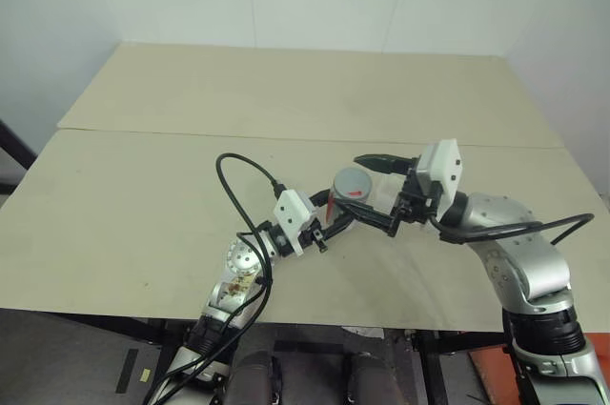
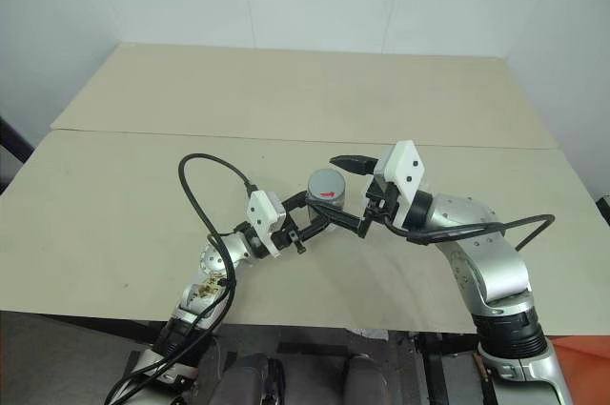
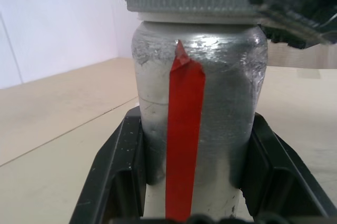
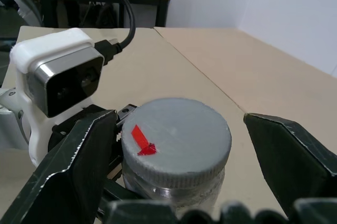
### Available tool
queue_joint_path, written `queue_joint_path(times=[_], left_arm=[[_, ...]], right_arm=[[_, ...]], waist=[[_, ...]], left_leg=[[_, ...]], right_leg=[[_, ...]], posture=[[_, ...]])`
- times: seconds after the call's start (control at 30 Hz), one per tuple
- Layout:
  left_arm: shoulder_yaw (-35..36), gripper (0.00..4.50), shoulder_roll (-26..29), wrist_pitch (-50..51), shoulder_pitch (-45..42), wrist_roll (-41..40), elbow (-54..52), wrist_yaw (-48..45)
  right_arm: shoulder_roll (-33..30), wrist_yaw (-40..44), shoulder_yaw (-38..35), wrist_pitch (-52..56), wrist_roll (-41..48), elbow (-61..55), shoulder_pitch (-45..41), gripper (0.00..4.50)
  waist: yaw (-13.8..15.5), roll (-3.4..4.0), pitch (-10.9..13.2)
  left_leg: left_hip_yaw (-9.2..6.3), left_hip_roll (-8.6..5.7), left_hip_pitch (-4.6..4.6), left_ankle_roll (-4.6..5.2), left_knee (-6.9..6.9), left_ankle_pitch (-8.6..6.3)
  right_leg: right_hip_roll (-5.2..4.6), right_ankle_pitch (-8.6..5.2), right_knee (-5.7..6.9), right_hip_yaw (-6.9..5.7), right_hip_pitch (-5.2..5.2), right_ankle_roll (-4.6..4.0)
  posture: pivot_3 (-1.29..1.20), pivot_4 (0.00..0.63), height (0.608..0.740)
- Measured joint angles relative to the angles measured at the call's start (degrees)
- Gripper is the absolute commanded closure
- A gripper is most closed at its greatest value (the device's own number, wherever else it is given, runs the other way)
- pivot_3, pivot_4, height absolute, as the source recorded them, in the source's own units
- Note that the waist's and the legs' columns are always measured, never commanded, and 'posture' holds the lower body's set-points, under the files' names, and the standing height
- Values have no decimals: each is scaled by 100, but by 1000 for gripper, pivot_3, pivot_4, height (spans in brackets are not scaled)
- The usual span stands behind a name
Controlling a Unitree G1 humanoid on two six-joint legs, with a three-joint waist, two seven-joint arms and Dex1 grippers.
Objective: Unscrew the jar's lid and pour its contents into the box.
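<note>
The left gripper (image 1: 335, 219) clamps the jar (image 3: 197, 124) upright above the table (image 1: 143, 186). The right gripper (image 4: 181, 145) straddles the lid (image 4: 176, 139), fingers spread wide on either side, not touching.

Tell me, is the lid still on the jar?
Yes, on. The lid sits flat atop the jar, which the left gripper holds upright; the right gripper is open around it.
</note>
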Motion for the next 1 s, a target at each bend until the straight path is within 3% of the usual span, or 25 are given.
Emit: queue_joint_path(times=[0.1, 0.2, 0.67, 1.0], left_arm=[[0, 2574, 0, 0, 0, 7, 0, -1], [9, 2574, -16, 0, -14, 13, 5, 20], [10, 2574, -17, 0, -21, 15, 53, 18], [-2, 2574, -11, -13, -12, 85, 64, -4]], right_arm=[[19, -1, -6, 22, 18, 5, -3, 552], [51, 22, -7, 38, 83, 7, -2, 1541], [94, 8, 0, 47, 11, 4, -2, 1541], [153, -269, -428, 674, 734, -66, -142, 1541]], waist=[[-2, 0, 0], [-4, 0, 0], [-3, 0, 0], [-5, 0, 0]], left_leg=[[0, 1, 1, 0, 0, 0], [-1, 1, 1, 1, 0, -1], [0, 0, 1, 0, -1, 0], [-1, 1, 0, 2, -1, -1]], right_leg=[[0, 0, 2, 0, 0, 0], [0, 0, 2, 0, 0, 0], [0, 0, 1, 0, -1, 0], [0, 0, 2, 0, -1, 0]], posture=[[0, 150, 740], [0, 150, 740], [0, 150, 740], [0, 150, 740]])
